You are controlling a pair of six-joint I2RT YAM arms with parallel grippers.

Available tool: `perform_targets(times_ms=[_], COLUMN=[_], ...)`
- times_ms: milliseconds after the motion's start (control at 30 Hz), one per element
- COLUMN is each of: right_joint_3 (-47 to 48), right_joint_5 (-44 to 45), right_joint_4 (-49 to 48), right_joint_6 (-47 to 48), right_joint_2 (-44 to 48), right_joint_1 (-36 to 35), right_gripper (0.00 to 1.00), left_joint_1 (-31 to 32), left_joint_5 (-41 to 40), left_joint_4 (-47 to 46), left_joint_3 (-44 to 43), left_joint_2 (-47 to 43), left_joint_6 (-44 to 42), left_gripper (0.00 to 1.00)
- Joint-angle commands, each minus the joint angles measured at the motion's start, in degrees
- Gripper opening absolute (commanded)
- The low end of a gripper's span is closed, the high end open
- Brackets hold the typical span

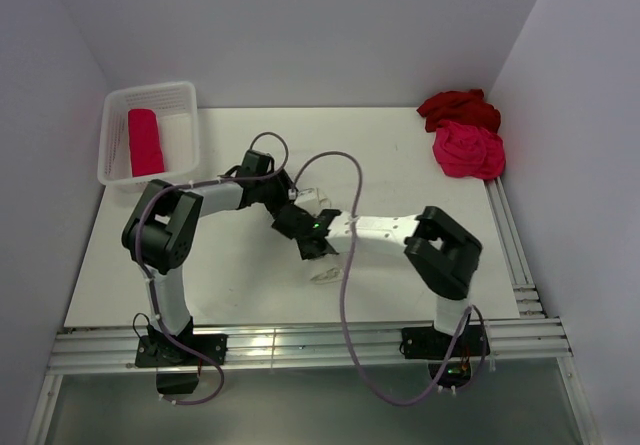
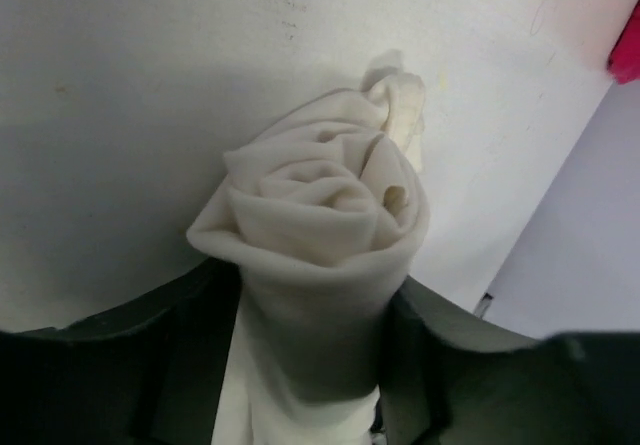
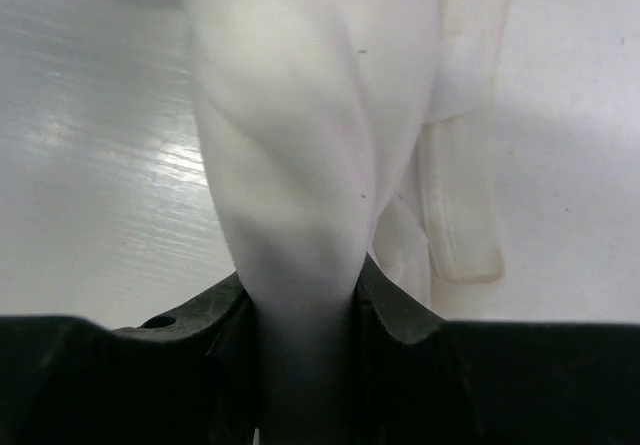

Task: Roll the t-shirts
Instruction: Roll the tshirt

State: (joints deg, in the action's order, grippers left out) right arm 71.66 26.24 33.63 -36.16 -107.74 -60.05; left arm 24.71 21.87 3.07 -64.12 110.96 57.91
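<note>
Only the right claw was clamped on the cream-white t-shirt (image 2: 320, 205). The left gripper (image 2: 310, 310) was open around its rolled end, long axis pointing straight ahead between the fingers. The right gripper (image 3: 305, 310) pinched the looser cloth just ahead of it, equally close.

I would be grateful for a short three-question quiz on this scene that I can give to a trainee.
1. True or false: the white basket holds one rolled pink-red shirt.
2. What does the right end effector grip? A) the cream-white shirt B) the basket C) nothing
3. How many crumpled shirts lie in the far right corner?
Key: 1 true. 2 A. 3 two: the dark red shirt and the crumpled pink-red shirt.
</note>
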Motion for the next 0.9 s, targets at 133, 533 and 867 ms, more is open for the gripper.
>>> perform_targets(times_ms=[133,533,867], right_joint_3=[-20.21,-38.24,-38.87], right_joint_5=[-25.69,-57.41,-66.05], right_joint_4=[-23.32,-61.20,-74.41], right_joint_6=[-6.99,-17.79,-22.46], right_joint_2=[13.08,6.86,-6.16], right_joint_1=[12.74,24.36,25.86], right_gripper=[0.00,0.00,0.00], left_joint_1=[-2.03,-2.83,-0.63], left_joint_5=[0.63,4.84,5.03], left_joint_4=[-4.63,-16.69,-17.40], left_joint_3=[4.17,10.94,8.40], left_joint_2=[-4.25,-8.30,-5.67], left_joint_6=[-0.43,0.45,-2.98], left_gripper=[0.85,1.00,0.99])
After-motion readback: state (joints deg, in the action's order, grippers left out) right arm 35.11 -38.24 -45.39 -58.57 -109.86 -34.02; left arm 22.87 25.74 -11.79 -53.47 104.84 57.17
